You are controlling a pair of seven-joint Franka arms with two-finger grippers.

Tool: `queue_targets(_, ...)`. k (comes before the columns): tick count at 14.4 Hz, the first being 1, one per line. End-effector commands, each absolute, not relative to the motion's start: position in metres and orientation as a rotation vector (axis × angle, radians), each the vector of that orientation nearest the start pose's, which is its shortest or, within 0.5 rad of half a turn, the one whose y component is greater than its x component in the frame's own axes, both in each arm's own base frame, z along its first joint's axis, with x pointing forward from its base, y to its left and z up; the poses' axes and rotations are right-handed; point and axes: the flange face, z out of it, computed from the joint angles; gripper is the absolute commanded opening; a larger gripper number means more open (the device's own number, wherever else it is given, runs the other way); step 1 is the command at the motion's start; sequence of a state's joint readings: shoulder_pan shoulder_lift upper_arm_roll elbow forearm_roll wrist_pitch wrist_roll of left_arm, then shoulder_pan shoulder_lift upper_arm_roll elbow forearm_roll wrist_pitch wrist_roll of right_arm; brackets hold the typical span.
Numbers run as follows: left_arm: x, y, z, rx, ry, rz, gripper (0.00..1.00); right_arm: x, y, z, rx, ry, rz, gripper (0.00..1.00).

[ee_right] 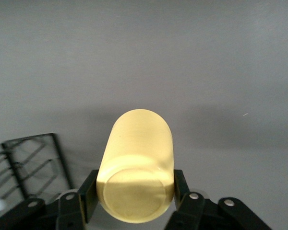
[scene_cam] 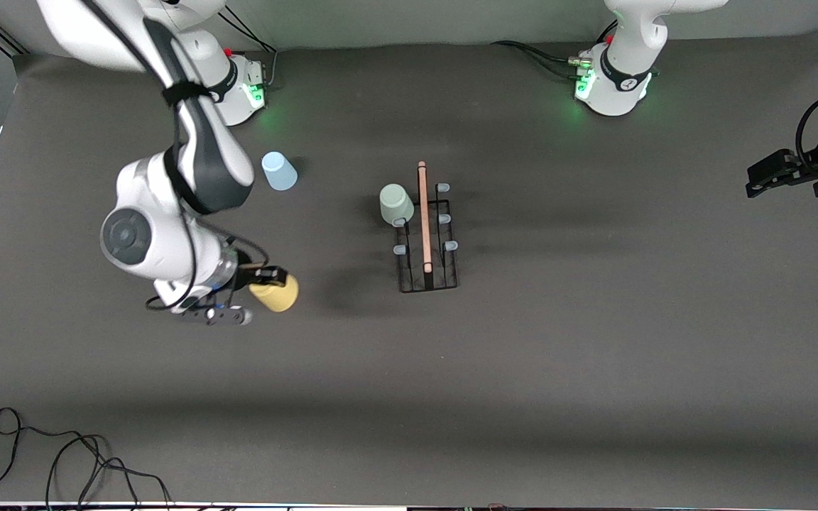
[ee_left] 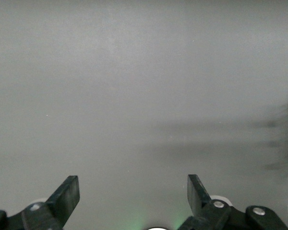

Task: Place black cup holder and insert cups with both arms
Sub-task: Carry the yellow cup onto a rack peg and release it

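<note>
The black cup holder (scene_cam: 427,241) stands at the table's middle, its wooden rod (scene_cam: 423,213) on top and blue-capped prongs at its sides. The pale grey-green cup (scene_cam: 396,204) sits on a prong on the side toward the right arm's end. The light blue cup (scene_cam: 279,171) stands upside down on the table near the right arm's base. My right gripper (scene_cam: 271,278) is shut on the yellow cup (scene_cam: 275,292), held upside down in the air; the right wrist view shows it (ee_right: 137,167) between the fingers. My left gripper (scene_cam: 760,181) waits open and empty at the left arm's end.
A loose black cable (scene_cam: 61,461) lies at the table's near edge toward the right arm's end. The holder's base (ee_right: 31,160) shows in the right wrist view.
</note>
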State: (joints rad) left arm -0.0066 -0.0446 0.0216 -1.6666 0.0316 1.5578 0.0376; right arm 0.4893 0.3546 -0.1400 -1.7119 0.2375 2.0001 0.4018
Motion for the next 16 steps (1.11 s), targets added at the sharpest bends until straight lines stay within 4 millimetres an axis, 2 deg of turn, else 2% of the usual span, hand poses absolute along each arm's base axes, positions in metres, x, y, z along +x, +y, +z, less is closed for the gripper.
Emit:
queue_targets(1,0.538,0.012,0.605,-3.106,0.051,0.088,1.0,0.587,0.315,0.398,-2.969,0.373,0.157,0.1)
queue_targets(3,0.538,0.013,0.604,-3.106,0.047,0.085,1.0,0.574,0.364,0.409,-2.951,0.44,0.129,0.1)
queue_targets(7,0.542,0.016,0.599,-3.106,0.042,0.097,1.0,0.545,0.42,0.409,-2.938,0.486,0.107,0.1)
queue_targets(9,0.541,0.017,0.6,-3.106,0.04,0.095,1.0,0.533,0.441,0.399,-2.941,0.513,0.093,0.1)
queue_targets(12,0.54,0.016,0.6,-3.106,0.042,0.102,1.0,0.522,0.458,0.381,-2.957,0.482,0.091,0.1)
queue_targets(16,0.538,0.015,0.603,-3.106,0.044,0.102,1.0,0.523,0.462,0.356,-2.97,0.489,0.093,0.1)
